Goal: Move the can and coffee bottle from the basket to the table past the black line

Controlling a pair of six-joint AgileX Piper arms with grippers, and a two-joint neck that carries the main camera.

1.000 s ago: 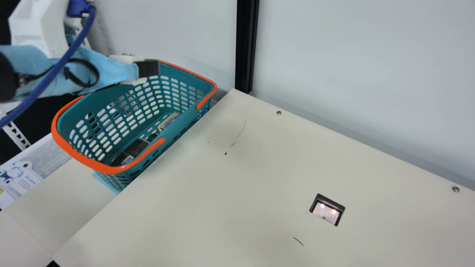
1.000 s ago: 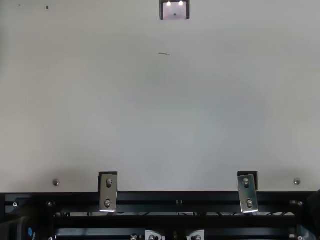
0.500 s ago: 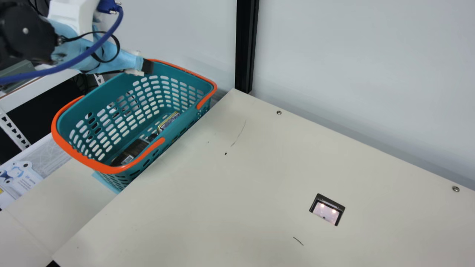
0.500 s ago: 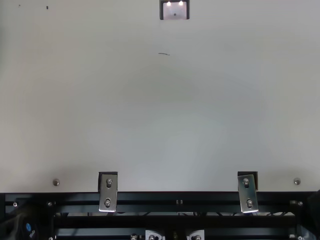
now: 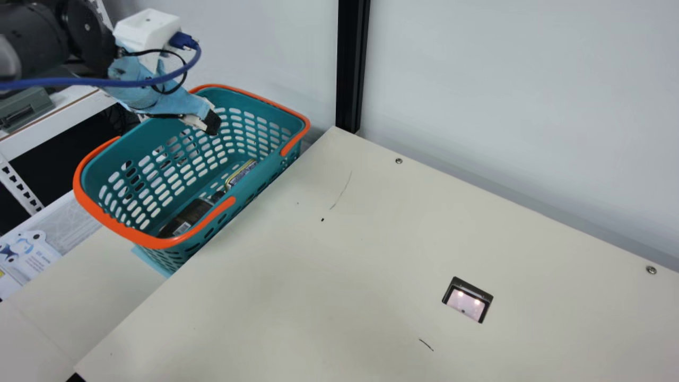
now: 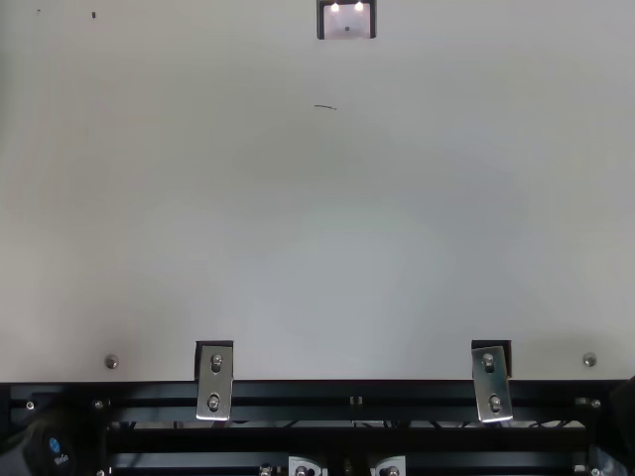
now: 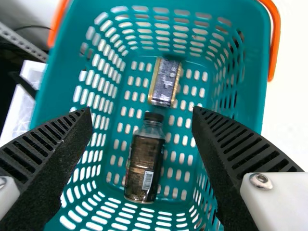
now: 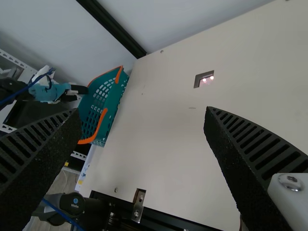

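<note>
The left gripper [image 5: 213,123] is wide open, and it is over the basket [image 5: 124,229] in the upper left of the main view. The right gripper [image 8: 144,115] is wide open too, with its fingers well apart.

In the main view, the basket is on the left side. It is blue-green, full of little holes, with orange handles. The coffee bottle [image 5: 188,216] and the can [image 5: 242,174] are down inside it, and the near wall covers part of them.

The left wrist view looks right down into the basket, and there you can see more. The coffee bottle lies on its side, see-through near the neck, with a black cap [image 7: 154,117] and a striped label [image 7: 147,180]. The can lies just beyond the cap and has gold edges. I cannot tell if the two touch.

The main view has the cream table [image 5: 297,297] in the middle and on the right, with a square hole [image 5: 455,282] at the lower right that has two bright lights in it. A short black mark [image 5: 426,345] is near the hole. At the bottom, the top view shows a long black rail [image 6: 347,392] with two shiny metal brackets [image 6: 214,382]. The right wrist view shows the basket and the left arm [image 8: 53,91] from farther off.
</note>
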